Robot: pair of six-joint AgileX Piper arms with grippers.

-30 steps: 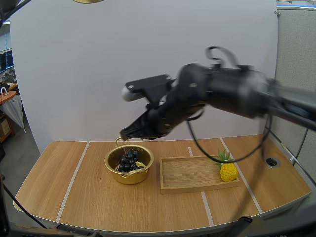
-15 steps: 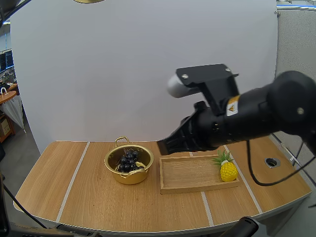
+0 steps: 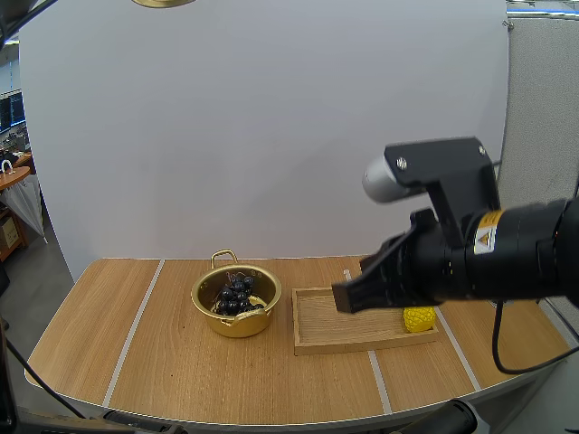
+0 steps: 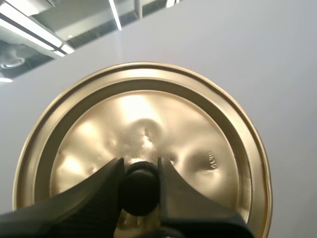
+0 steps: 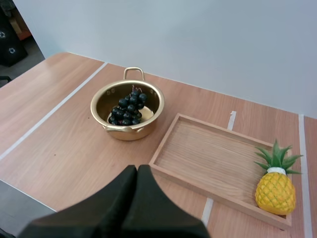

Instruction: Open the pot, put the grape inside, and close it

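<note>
Left gripper (image 4: 139,168) is closed tight on the black knob (image 4: 140,191) of the gold lid (image 4: 148,124), one finger on each side of it, so the lid's dished top face spreads out just past the fingertips. In the high view a sliver of the lid's rim (image 3: 163,2) shows well above the table (image 3: 136,362), and the pot (image 3: 235,312) stands far below that hand and a little to its right. The pot is open, upright on the wood, with the bunch of grapes (image 3: 233,294) lying inside it (dark berries against the gold wall). To the right of the pot, apart from it, lies the wooden tray (image 3: 312,342), and a small yellow pineapple (image 3: 418,318) stands at its right end. The right gripper (image 3: 341,297) hangs over the tray's left half with its fingers pressed together into one dark wedge, holding nothing. From that hand the pot (image 5: 127,130) with the grapes (image 5: 128,109) sits ahead and off to the left, well apart from the tips; the tray (image 5: 208,158) lies just beyond them, and the pineapple (image 5: 275,188) is ahead and far to the right.
</note>
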